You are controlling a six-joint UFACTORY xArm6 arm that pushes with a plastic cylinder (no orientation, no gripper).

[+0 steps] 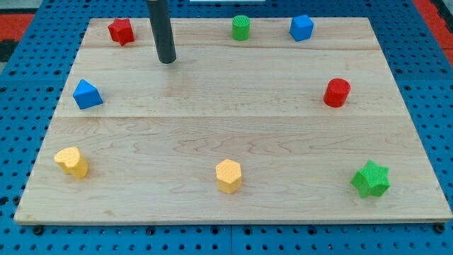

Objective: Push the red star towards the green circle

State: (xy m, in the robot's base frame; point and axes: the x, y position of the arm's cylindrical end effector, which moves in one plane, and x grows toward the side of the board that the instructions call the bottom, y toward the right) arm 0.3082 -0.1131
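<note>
The red star (122, 31) sits near the board's top left corner. The green circle (241, 27) stands at the top edge, right of the middle. My tip (167, 61) rests on the board to the lower right of the red star, a short gap away, not touching it. The green circle is well to the tip's upper right.
A blue cube (301, 27) stands right of the green circle. A red cylinder (337, 93) is at the right, a blue triangular block (87, 95) at the left. A yellow heart (72, 162), a yellow hexagon (228, 176) and a green star (371, 179) line the bottom of the wooden board (233, 134).
</note>
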